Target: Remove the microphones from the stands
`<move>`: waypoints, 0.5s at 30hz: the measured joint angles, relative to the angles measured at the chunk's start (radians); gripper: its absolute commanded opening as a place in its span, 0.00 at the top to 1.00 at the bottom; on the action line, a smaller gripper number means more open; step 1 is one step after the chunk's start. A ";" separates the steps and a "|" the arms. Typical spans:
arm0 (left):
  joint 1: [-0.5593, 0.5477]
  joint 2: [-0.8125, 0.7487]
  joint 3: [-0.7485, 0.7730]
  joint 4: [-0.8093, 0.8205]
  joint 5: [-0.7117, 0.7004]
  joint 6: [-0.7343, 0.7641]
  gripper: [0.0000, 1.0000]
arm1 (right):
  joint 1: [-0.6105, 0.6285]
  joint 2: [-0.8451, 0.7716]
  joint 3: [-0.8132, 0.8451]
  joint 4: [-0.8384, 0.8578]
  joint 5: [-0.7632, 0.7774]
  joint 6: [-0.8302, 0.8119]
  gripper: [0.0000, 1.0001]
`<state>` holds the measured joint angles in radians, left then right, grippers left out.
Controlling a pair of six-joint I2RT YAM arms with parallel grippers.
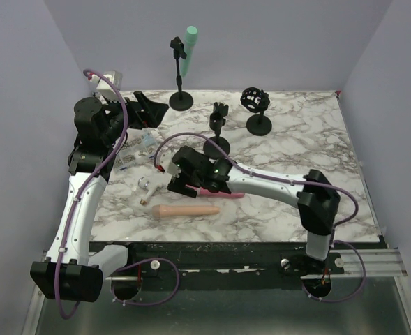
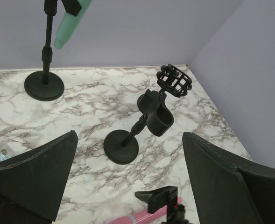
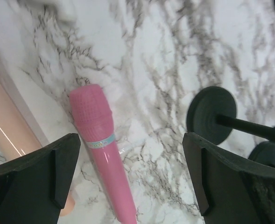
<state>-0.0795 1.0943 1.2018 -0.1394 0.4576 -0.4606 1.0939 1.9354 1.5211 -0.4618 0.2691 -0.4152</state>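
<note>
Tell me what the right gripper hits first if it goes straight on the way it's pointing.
The right gripper points down at the table, jaws open. First in its line is likely the pink microphone lying flat between them, off centre; it might meet bare marble beside it instead.

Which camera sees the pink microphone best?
The right wrist camera. There the pink microphone shows its head and most of its handle, close up. In the top view the right gripper covers most of it, leaving a pink strip. The left wrist view catches only a pink bit at its bottom edge.
</note>
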 measured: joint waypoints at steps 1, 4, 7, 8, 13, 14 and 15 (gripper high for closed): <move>0.000 0.000 0.000 0.000 0.000 0.000 0.01 | 0.000 -0.036 -0.013 0.021 0.002 0.008 0.00; 0.000 0.000 -0.003 0.003 -0.001 0.003 0.01 | 0.000 -0.178 -0.094 0.118 0.018 0.039 0.00; 0.000 0.001 -0.012 0.005 -0.001 0.005 0.02 | 0.000 -0.330 -0.195 0.240 0.056 0.085 0.00; 0.000 0.003 -0.015 0.005 -0.002 0.005 0.02 | -0.002 -0.372 -0.217 0.274 0.067 0.107 0.00; 0.000 0.005 -0.028 0.004 -0.023 0.016 0.01 | -0.032 -0.480 -0.238 0.416 0.096 0.240 0.00; 0.000 0.004 -0.029 0.004 -0.029 0.019 0.02 | -0.042 -0.491 -0.236 0.437 0.102 0.266 0.00; 0.000 0.002 -0.032 0.005 -0.037 0.023 0.02 | -0.055 -0.496 -0.231 0.454 0.107 0.291 0.00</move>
<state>-0.0799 1.0958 1.1702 -0.1349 0.4202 -0.4377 1.0386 1.4391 1.2900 -0.0082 0.3763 -0.1238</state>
